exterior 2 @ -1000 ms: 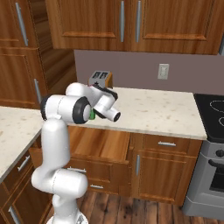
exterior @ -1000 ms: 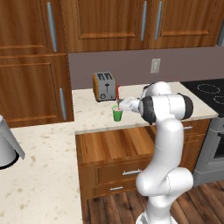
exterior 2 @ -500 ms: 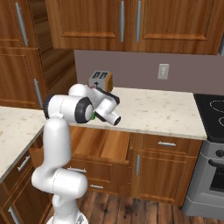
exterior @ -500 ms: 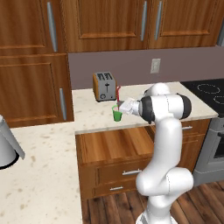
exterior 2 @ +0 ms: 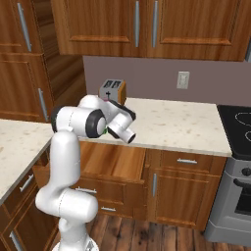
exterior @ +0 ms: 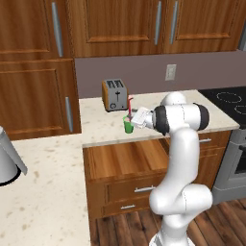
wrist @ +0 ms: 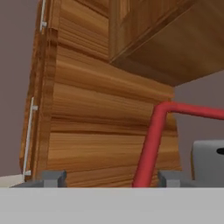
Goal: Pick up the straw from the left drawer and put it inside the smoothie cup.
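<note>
A thin red bent straw stands in the small green smoothie cup on the speckled counter before a toaster, gripper fingers spread either side, touching neither; only withdrawing seems left.

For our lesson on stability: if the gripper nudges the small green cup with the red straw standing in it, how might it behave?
The small green cup is narrow and tapered, so it probably tips easily. The thin red straw rises well above its rim, likely adding leverage. It stands near the counter edge, so a slide could drop it.
</note>
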Available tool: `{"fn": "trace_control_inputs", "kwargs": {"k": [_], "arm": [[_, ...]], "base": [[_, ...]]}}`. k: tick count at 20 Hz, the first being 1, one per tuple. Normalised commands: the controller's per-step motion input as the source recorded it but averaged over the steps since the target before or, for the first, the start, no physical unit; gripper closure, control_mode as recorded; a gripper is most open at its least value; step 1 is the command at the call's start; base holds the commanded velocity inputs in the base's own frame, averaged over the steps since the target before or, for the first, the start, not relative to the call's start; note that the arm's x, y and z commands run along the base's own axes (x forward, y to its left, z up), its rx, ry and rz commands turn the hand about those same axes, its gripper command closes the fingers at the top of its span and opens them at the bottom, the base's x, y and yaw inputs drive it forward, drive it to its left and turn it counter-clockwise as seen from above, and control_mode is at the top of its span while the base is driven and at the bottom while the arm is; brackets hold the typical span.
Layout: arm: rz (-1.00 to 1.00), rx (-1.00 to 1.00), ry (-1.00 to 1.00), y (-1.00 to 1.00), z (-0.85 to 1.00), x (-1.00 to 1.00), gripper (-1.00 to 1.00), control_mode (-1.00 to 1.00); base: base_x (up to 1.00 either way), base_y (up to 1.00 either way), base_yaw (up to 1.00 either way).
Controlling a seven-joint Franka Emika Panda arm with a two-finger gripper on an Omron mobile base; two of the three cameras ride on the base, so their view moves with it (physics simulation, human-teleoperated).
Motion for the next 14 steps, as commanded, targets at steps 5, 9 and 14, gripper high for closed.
{"fn": "trace_control_inputs", "kwargs": {"k": [5,9,14], "arm": [[0.0,0.0,-0.12,0.0,0.0,-0.07,-1.0,-1.0],[0.0,-0.01,-0.1,0.0,0.01,-0.19,-1.0,-1.0],[0.0,-0.04,-0.03,0.0,0.12,-0.31,-1.0,-1.0]], "base": [[0.0,0.0,0.0],[0.0,0.0,0.0],[0.0,0.0,0.0]]}}
